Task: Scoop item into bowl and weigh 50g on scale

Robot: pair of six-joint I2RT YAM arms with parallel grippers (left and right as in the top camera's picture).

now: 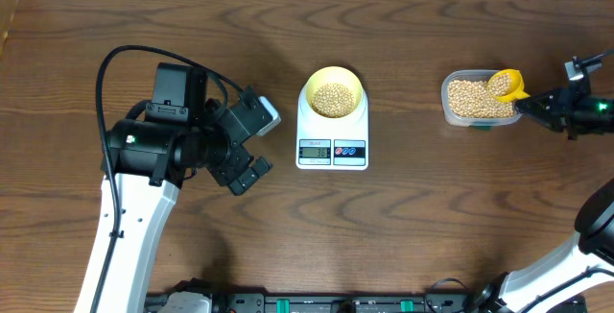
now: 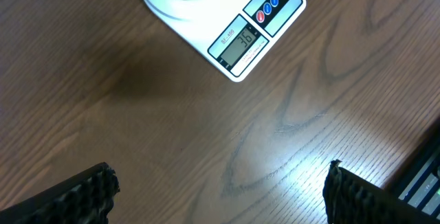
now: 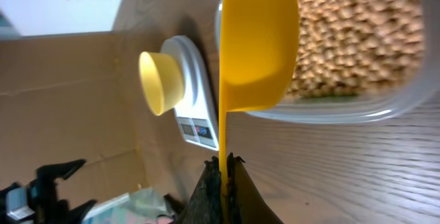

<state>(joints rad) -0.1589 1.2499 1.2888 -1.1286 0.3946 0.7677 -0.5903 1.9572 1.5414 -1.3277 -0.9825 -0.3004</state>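
Observation:
A pale yellow bowl (image 1: 333, 94) partly filled with tan beans (image 1: 333, 98) sits on the white scale (image 1: 332, 143), whose display (image 2: 244, 43) reads 36. More beans (image 1: 470, 100) fill a clear plastic tub (image 1: 449, 104) at the right. My right gripper (image 1: 533, 104) is shut on the handle of a bright yellow scoop (image 3: 257, 42), whose cup hangs over the tub's right end. In the right wrist view the fingers (image 3: 210, 183) pinch the thin handle (image 3: 224, 141). My left gripper (image 1: 247, 146) stands wide open over bare wood left of the scale, its fingertips (image 2: 96, 191) holding nothing.
Dark wooden table (image 1: 432, 217) all round. A black cable (image 1: 125, 59) loops above the left arm. The right arm's base (image 1: 595, 227) rises at the lower right. Black equipment (image 1: 288, 303) lines the front edge.

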